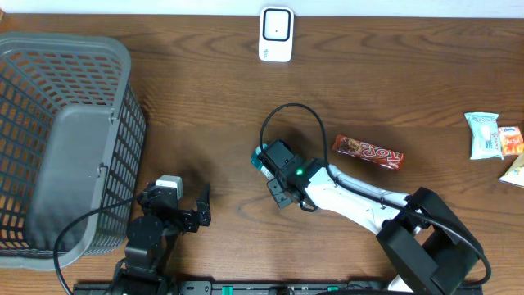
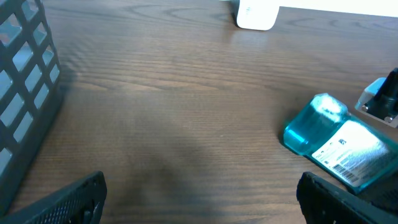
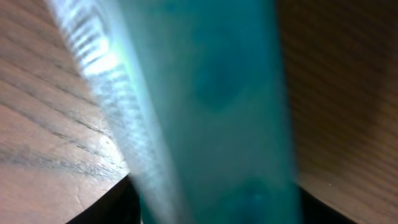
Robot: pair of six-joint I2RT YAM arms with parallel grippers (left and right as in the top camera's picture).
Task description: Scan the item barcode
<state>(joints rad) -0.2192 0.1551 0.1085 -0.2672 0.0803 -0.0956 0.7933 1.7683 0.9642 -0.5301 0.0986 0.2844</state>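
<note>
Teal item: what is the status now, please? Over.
Left fingers open. Right fingers around teal item, grip unclear. Barcode label facing sideways. Nothing seen between item and scanner.

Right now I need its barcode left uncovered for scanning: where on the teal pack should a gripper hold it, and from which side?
Probably across its two broad sides, coming down from above. The teal pack is on its narrow edge with the white barcode label facing sideways, so pinching the sides near its rounded end keeps fingers off the label.
</note>
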